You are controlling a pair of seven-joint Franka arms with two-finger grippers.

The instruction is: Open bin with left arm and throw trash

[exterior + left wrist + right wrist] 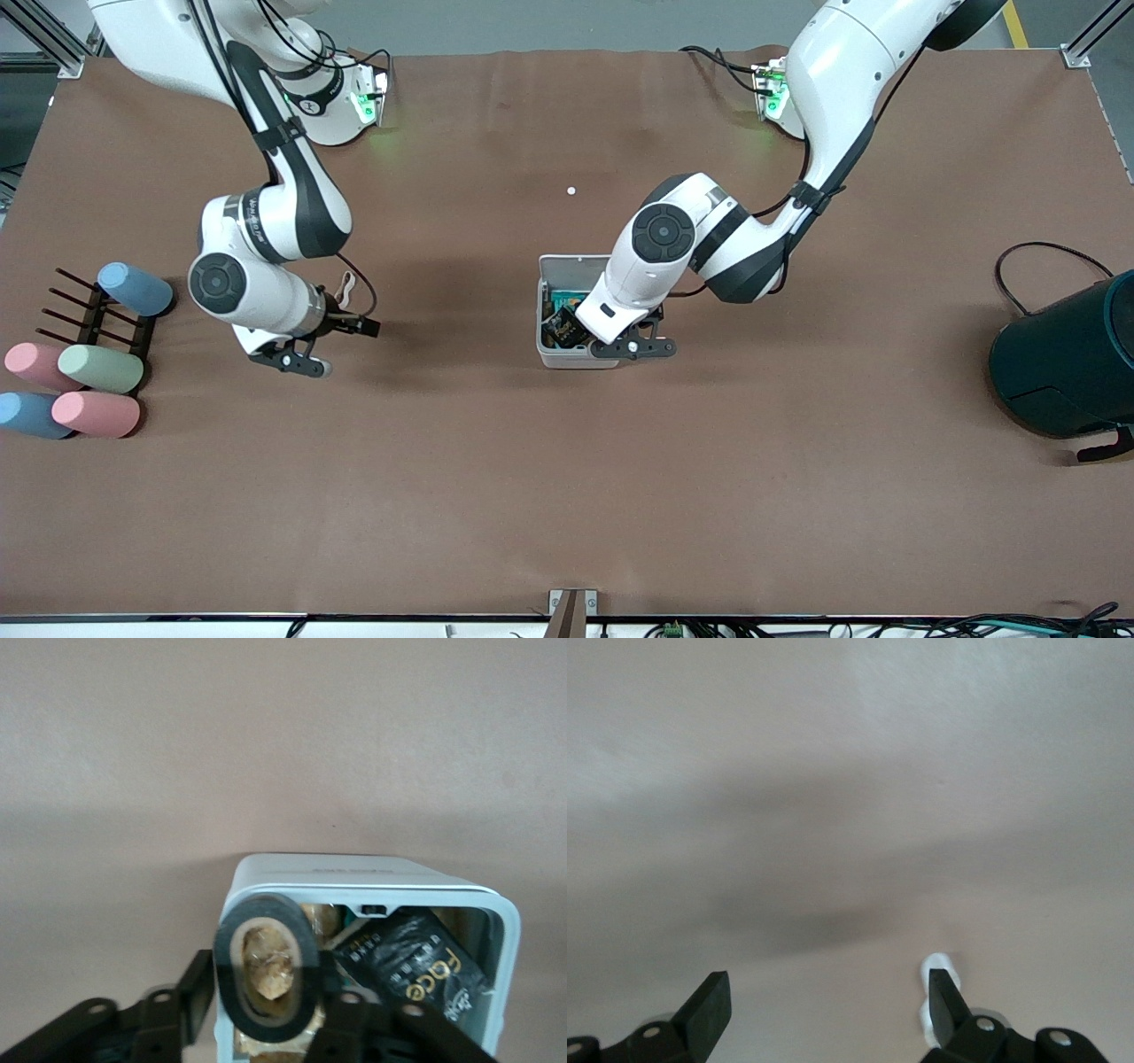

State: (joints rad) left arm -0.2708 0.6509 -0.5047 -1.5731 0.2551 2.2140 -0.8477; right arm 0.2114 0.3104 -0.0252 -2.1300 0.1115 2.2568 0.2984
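Observation:
The bin (567, 358) stands mid-table with its top open. My left gripper (585, 330) is over the bin's opening, letting go of the dark tape ring (266, 967), which is upright above the bin's rim (508, 974). The black snack packet (416, 970) lies inside the bin and also shows in the front view (564, 326). My right gripper (359, 312) is open and empty, low over the table toward the right arm's end. The beige figure-eight rubber band (347, 285) lies beside one of its fingertips (943, 1001), and shows there in the right wrist view (933, 973).
Several pastel cylinders (97, 368) and a dark rack (89, 315) sit at the right arm's end. A large dark teal cylinder (1067, 363) with a black cable stands at the left arm's end. A tiny white speck (570, 190) lies on the bases' side of the bin.

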